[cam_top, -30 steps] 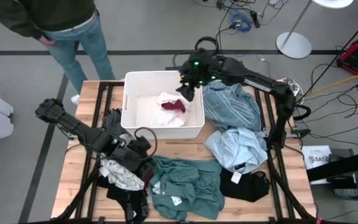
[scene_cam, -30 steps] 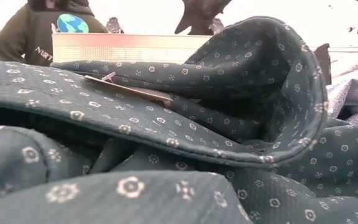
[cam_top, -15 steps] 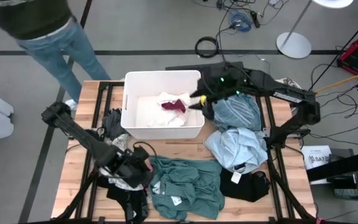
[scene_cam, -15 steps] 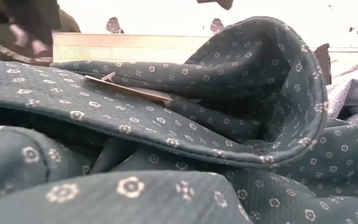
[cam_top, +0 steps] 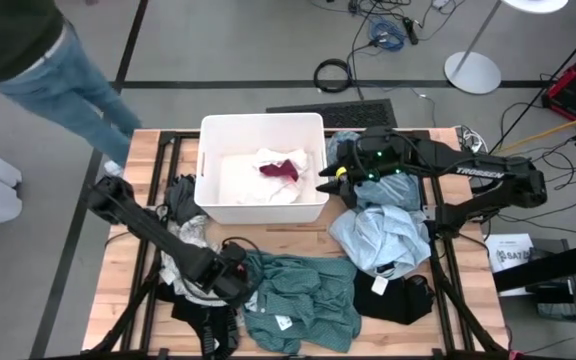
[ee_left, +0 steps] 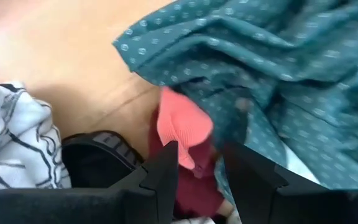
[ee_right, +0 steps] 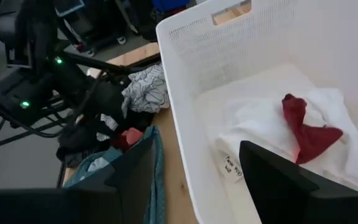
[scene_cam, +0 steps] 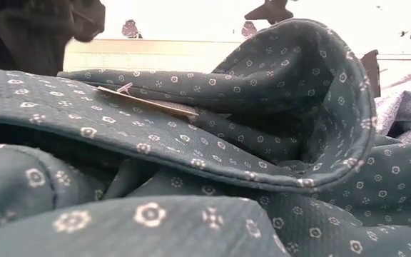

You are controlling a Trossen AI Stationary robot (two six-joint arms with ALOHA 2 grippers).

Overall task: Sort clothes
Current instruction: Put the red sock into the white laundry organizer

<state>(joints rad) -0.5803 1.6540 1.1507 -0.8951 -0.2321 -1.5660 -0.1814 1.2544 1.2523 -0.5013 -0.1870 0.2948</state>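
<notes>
While sorting is under way, views read in turn:

High view: white bin (cam_top: 208, 190) at desk (cam_top: 308, 232) back, holding white cloth and dark red garment (cam_top: 278, 170); teal-green shirt (cam_top: 303, 300) at front centre, light blue shirt (cam_top: 380, 237) to its right, black garment (cam_top: 393, 300) at front right, white-grey patterned piece (cam_top: 183, 262) at front left. Left tool (cam_top: 236, 283) low between patterned piece and teal-green shirt; right tool (cam_top: 330, 178) just beside bin's right wall, above a blue garment.

Low view: filled by folds of teal-green shirt (scene_cam: 212, 164); bin edge barely visible behind; nothing else useful.

Left wrist view: left tool (ee_left: 197, 168) partly closed, fingers either side of a pinkish-red fabric fold (ee_left: 182, 134) at shirt's edge; firm grip not certain.

Right wrist view: right tool (ee_right: 194, 171) partly open and empty, facing bin interior (ee_right: 229, 106) with dark red garment (ee_right: 303, 124).

Step in hand: judged as left-side pick of the reddish piece.

Next move: likely secure pinch, lift clear of shirt, carry toward bin.
</notes>
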